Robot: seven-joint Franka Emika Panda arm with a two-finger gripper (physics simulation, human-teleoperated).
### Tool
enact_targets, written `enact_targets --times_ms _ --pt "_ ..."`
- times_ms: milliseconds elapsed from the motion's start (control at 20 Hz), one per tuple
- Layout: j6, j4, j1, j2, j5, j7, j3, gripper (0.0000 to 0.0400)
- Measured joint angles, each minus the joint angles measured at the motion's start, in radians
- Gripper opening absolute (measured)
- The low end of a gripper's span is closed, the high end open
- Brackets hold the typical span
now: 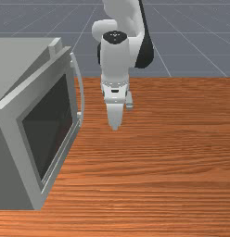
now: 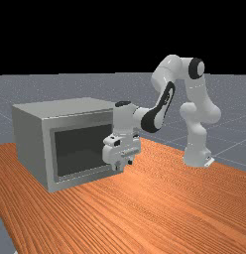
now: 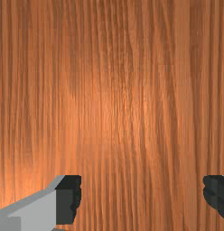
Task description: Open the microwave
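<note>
In the front view my gripper [image 1: 115, 127] points down, to the right of the microwave's handle [image 1: 81, 95] and apart from it. The grey microwave [image 1: 28, 51] stands at that view's left, its dark-windowed door [image 1: 49, 127] facing the gripper's side. From the far view, my gripper [image 2: 124, 165] hangs before the right end of the door [image 2: 83, 151] and covers the handle's area. Whether a slight gap parts door and body, I cannot tell. Over bare wood in the wrist view, my gripper [image 3: 142, 197] is open, its fingers wide apart with nothing between them.
The orange-brown table [image 1: 158, 176] spreads to the right of the gripper and below it in the front view. In the far view, the microwave's body [image 2: 33, 141] rises beside the hand, and the arm's base [image 2: 196, 156] stands at the right.
</note>
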Motion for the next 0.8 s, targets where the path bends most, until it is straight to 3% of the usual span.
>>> enact_targets --times_ms 200,250,300,400,550,800 --pt "-0.013 0.003 0.003 -0.007 0.007 0.043 -0.008 0.04" --pt "-0.166 0.023 0.014 -0.057 0.023 0.229 -0.039 0.0246" --pt "-0.284 0.07 0.013 -0.117 0.048 0.419 -0.071 0.0151" --pt "-0.39 0.118 0.007 -0.189 0.103 0.826 -0.124 0.0057" --pt "-0.416 0.112 0.011 -0.217 0.178 1.303 -0.165 0.0013" --pt "-0.424 0.097 0.016 -0.219 0.21 1.44 -0.17 0.0001"
